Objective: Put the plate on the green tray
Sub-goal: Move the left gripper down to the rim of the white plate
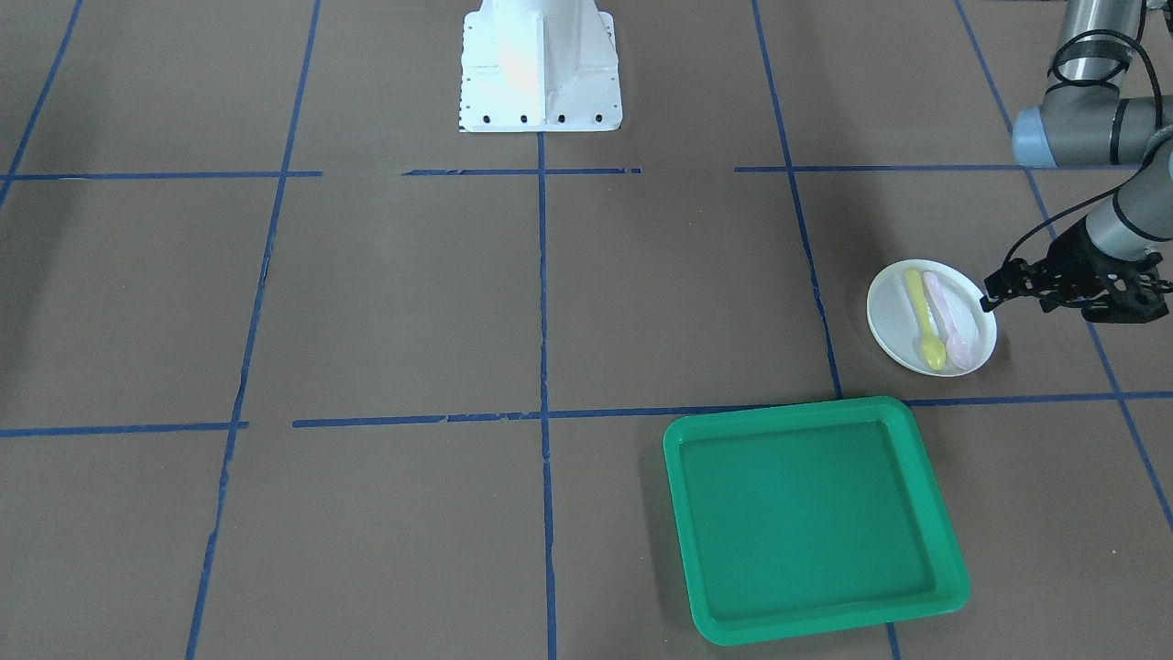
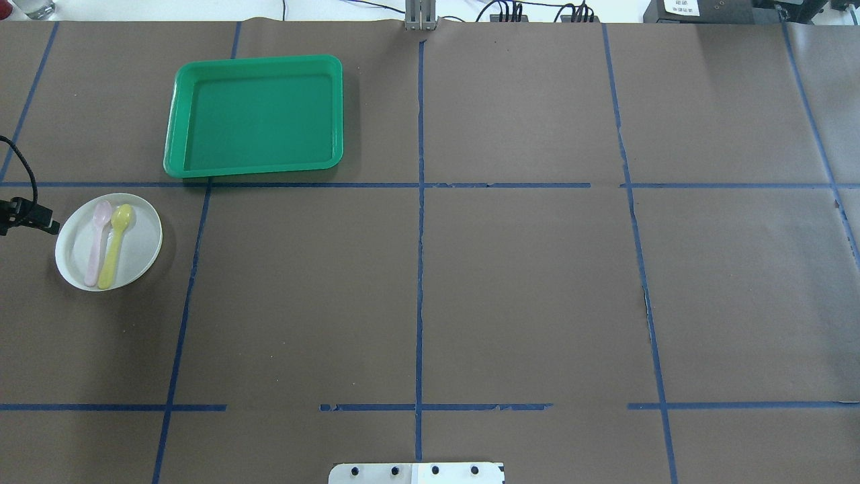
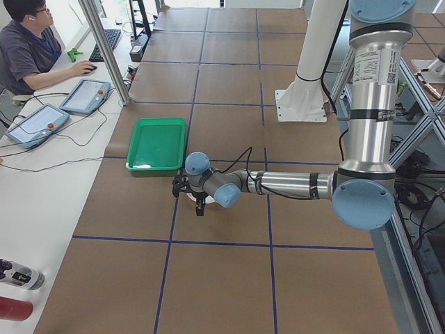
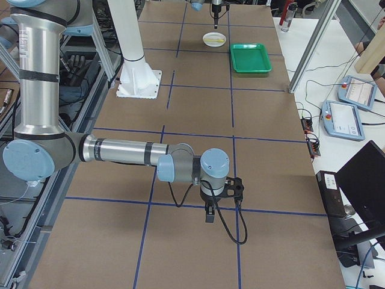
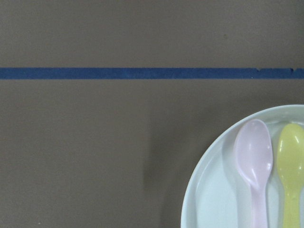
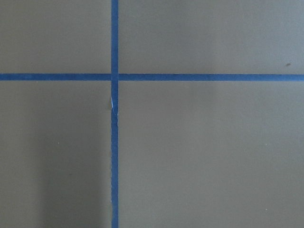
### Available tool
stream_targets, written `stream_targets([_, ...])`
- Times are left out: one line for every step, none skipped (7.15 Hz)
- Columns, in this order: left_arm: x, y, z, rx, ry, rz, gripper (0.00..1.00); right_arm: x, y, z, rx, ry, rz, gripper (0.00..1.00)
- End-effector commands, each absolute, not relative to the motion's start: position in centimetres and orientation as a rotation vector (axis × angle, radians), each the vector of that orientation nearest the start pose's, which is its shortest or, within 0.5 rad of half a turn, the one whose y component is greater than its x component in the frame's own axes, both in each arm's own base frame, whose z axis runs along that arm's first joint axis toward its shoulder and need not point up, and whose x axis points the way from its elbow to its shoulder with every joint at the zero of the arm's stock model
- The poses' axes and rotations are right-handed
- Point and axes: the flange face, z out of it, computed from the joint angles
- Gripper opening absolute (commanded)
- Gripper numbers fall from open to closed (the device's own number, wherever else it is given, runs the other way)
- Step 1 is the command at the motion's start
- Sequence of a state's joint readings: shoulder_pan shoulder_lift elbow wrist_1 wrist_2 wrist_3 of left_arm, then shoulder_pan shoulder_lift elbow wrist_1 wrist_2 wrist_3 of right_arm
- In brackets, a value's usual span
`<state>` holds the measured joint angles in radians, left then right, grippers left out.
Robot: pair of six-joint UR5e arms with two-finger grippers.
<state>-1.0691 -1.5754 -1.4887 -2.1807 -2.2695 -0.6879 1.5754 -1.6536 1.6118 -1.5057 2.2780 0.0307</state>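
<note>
"Where is the plate [image 1: 889,316]?"

"On the table [image 1: 412,302], outside the green tray [image 1: 811,513]. The front camera shows a blue tape line [image 1: 412,420] running between the two. A yellow spoon [image 1: 924,321] and a pink spoon [image 1: 953,325] lie side by side on the plate."

"And the left gripper [image 1: 990,301]?"

"Its tip is right at the plate's rim, on the outer side. The overhead camera catches only that tip poking in at the picture's edge. The front camera shows the fingers and the wrist behind them as well. Neither tells me whether it touches the rim."

"Is it open or closed?"

"I cannot tell. From the front the fingers are a dark tangle. Its own camera gives only a curve of the rim, the two spoon bowls and a strip of tape."

"Does the camera at the left end help?"

"Hardly. The near arm's wrist covers almost all of the plate there. That view does show the tray just beyond it, and a man [image 3: 28,42] seated at a desk."

"What about the right gripper [image 4: 209,214]?"

"Only the right-end camera shows it. It points down over the table beside a tape line, well apart from the plate and tray, which sit small at the far end. I cannot tell how its jaws stand. Its wrist camera sees just brown table and a cross of tape."
</note>
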Motion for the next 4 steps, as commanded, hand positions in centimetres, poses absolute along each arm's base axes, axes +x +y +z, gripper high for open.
stream_targets([20.37,-49.20,63.23,0.033,0.850,0.031,0.79,7.07,-45.77,67.64,0.011,-0.707,0.026,1.00])
stream_targets([20.49,-49.40,63.60,0.028,0.847,0.028,0.74,7.07,-45.78,67.57,0.013,-0.707,0.026,1.00])
stream_targets([20.49,-49.41,63.62,0.032,0.848,0.034,0.66,7.07,-45.78,67.57,0.013,-0.707,0.026,1.00])
stream_targets([20.49,-49.37,63.91,0.029,0.847,0.036,0.64,7.07,-45.78,67.57,0.013,-0.707,0.026,1.00])
